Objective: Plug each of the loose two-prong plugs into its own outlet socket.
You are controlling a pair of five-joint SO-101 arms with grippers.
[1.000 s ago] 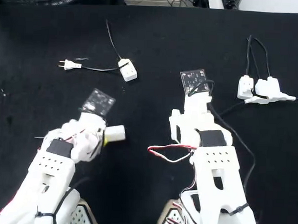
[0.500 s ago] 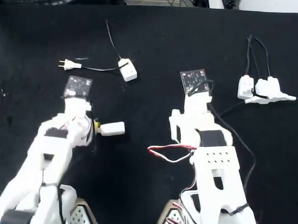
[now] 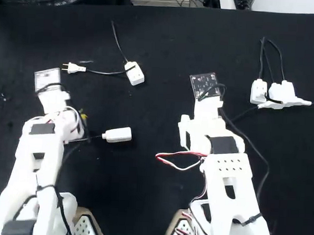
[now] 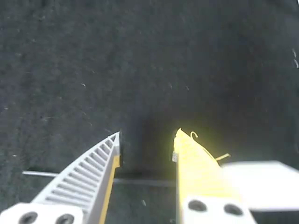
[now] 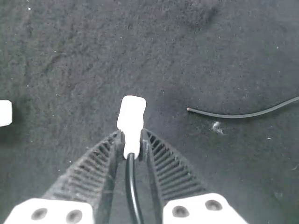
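Right gripper fingers are clamped on a white plug, its cord between them. Left gripper fingers stand parted, empty, over the counter near the loose socket.

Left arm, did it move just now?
Yes. The left arm swung to the left. Its tip was to the right of the loose plug and is now roughly in line with it.
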